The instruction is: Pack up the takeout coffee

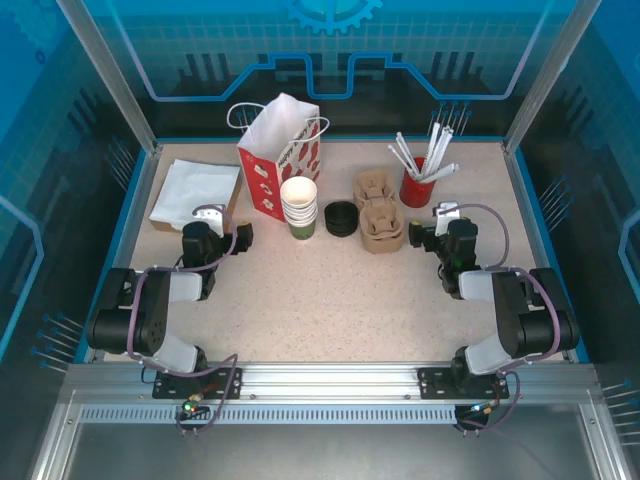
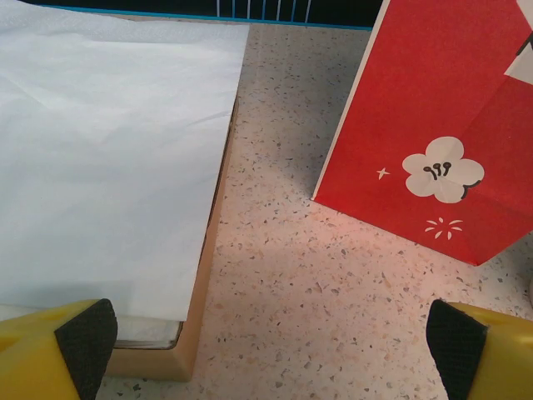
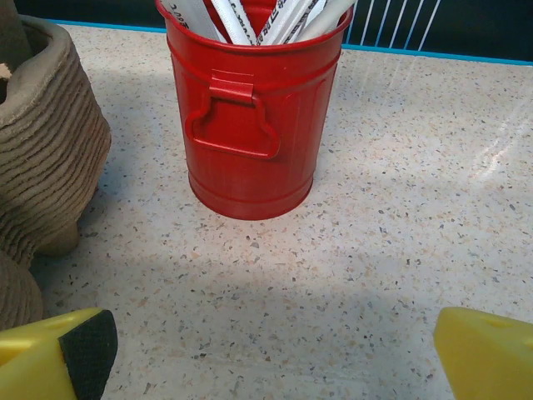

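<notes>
The takeout coffee is out of view. My left gripper [image 1: 225, 226] [image 2: 275, 343] stands open low over the speckled table, between a pile of white napkins [image 2: 100, 158] and a red paper bag [image 2: 441, 125] [image 1: 280, 155]. A tan tray's corner and bare table lie between its black pads [image 2: 83, 342]. My right gripper [image 1: 437, 228] [image 3: 275, 350] is open too, facing the red cup of white straws [image 3: 250, 108] [image 1: 418, 185], with nothing between its fingers [image 3: 487, 354].
A stack of unlidded white-rimmed cups [image 1: 299, 205] stands mid-table beside a stack of black lids [image 1: 341, 218]. Brown pulp cup carriers [image 1: 378, 215] [image 3: 42, 150] sit left of the red cup. The napkins [image 1: 195, 190] rest in a shallow tan tray [image 2: 166, 358] at the back left.
</notes>
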Tool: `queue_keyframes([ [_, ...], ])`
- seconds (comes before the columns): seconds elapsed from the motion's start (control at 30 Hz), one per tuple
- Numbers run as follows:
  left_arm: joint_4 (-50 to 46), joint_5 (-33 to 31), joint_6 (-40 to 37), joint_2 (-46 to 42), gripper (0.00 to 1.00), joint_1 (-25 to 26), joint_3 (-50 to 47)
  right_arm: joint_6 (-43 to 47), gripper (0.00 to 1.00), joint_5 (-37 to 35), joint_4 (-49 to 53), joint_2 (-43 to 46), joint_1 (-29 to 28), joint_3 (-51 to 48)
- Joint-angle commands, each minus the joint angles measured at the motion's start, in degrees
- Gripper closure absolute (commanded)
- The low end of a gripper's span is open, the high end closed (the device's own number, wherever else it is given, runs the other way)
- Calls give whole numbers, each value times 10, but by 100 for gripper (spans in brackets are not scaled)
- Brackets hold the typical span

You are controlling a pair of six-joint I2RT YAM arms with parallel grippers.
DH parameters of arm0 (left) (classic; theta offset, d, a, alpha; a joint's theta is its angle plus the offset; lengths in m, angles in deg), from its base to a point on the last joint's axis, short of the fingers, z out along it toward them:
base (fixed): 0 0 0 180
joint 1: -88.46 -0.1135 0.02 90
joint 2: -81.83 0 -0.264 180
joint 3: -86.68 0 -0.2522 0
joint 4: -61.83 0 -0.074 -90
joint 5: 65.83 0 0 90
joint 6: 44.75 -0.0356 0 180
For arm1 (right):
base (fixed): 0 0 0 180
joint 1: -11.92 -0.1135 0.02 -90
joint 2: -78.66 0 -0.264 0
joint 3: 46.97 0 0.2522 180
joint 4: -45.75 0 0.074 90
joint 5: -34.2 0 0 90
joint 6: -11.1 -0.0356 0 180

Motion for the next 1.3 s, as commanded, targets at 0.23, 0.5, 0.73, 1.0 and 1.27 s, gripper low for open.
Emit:
queue_keyframes([
  [0.23, -1, -7, 3, -1, 1, -1, 9, -2, 0, -2, -16, 1, -4, -3],
  [0.5, -1, -6, 4, -2, 1, -1, 8, -1, 0, -1, -16, 1, -3, -3],
  [0.73, -14, -25, 13, -19, 1, -2, 10, -3, 0, 4, -19, 3, 0, -4],
  [1.0, -326, -75, 70, -249, 1, -1, 90, -23, 0, -25, 166, 159, 7, 11],
  [1.27, -697, 1, 179, -333, 1, -2, 279, -132, 0, 8, 477, 383, -13, 40],
])
